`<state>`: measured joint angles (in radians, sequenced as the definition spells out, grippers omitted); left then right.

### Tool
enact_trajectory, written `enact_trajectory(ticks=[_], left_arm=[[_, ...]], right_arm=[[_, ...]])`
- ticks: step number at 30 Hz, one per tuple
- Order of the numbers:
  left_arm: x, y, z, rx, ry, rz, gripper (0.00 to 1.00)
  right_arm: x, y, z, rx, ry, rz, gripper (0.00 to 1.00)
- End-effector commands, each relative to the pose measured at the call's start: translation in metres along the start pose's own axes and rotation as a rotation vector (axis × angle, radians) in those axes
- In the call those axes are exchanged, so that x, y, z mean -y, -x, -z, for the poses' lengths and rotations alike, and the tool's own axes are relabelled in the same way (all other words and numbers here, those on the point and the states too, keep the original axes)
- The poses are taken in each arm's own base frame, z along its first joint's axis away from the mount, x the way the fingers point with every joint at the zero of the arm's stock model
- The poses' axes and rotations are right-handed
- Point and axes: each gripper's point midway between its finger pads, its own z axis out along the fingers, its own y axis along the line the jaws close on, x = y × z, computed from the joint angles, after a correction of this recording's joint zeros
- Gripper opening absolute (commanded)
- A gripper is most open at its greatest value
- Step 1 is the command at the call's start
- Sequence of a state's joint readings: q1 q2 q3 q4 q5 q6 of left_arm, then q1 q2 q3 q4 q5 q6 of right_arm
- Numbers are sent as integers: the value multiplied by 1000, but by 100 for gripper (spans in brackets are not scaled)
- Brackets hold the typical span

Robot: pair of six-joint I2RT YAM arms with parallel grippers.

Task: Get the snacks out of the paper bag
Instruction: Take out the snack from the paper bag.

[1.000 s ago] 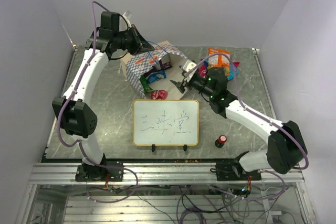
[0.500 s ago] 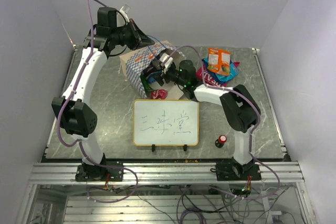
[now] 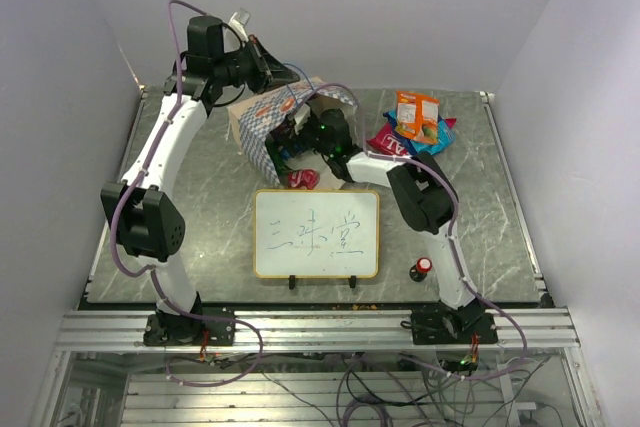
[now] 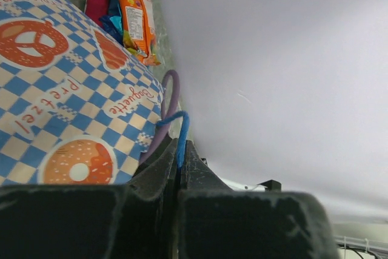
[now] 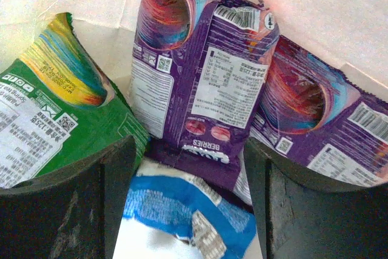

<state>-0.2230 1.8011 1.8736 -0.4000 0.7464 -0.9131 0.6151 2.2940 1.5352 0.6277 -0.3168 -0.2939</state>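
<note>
Right wrist: right gripper (image 5: 188, 171) is gaping short of a shiny purple foil packet (image 5: 206, 83), still moving in; left gripper (image 4: 180, 157) is pinching the thin blue cord (image 4: 182, 128) of the tan paper bag (image 4: 73, 89).

Top view: soft, even light from above. The arms cast only faint shadows on the tabletop (image 3: 200, 197), and the whiteboard (image 3: 316, 232) is bright without glare.

Left wrist view: the wall (image 4: 273, 59) washes out to pale grey at the right. The left gripper (image 4: 180, 153) along the bottom is dark and blurred, while the bag (image 4: 60, 89) print is sharp.

Right wrist view: warm light glows through paper at the top. The packets (image 5: 206, 77) are sharp with a mild sheen, and the right gripper (image 5: 189, 168) is dark and soft near the lower corners.
</note>
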Motion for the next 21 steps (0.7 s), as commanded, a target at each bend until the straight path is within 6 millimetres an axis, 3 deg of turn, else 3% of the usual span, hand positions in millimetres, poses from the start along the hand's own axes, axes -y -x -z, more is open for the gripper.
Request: enact_trajectory(ticks=[1, 7, 11, 15, 21], left_arm=[[27, 6, 7, 18, -103, -30, 7], [32, 2, 3, 0, -116, -33, 7], [33, -2, -2, -16, -125, -34, 7], [37, -3, -3, -14, -138, -54, 7], [31, 7, 2, 16, -81, -111, 7]], right_arm=[[-3, -11, -20, -1, 13, 8, 72], [-4, -13, -48, 17, 3, 7, 76], [-15, -10, -56, 45, 50, 4, 76], [-25, -17, -56, 33, 75, 10, 76], [-25, -29, -39, -44, 105, 83, 75]])
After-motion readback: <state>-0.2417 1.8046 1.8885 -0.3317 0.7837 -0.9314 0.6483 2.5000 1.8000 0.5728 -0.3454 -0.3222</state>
